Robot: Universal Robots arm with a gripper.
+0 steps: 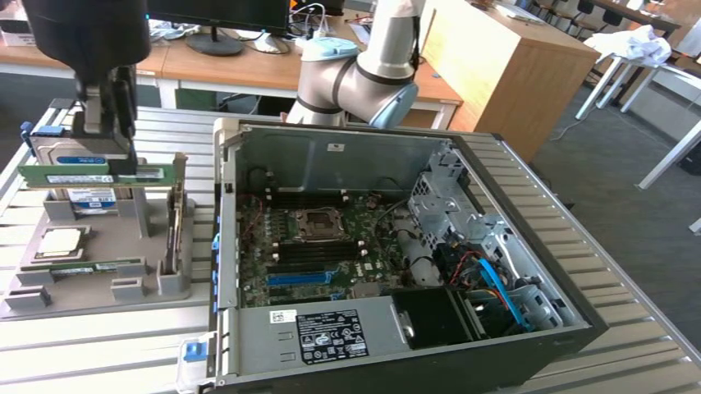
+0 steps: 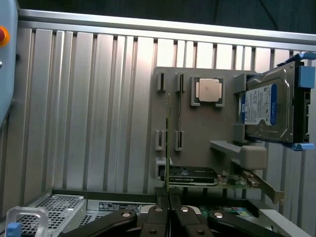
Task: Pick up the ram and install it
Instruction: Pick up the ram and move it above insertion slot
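The ram is a long green stick held level above the grey parts tray on the exterior view's left. My gripper is shut on its upper edge, well off the tray. In the wrist view my gripper points down, and the ram shows edge-on as a thin line running out from between the fingers. The open computer case lies to the exterior view's right of the ram, with the motherboard and its dark memory slots exposed.
On the tray I see a second green stick, a silvery processor, a hard drive and an upright expansion card. A blue slot strip sits on the motherboard. The case's grey side wall stands between tray and board.
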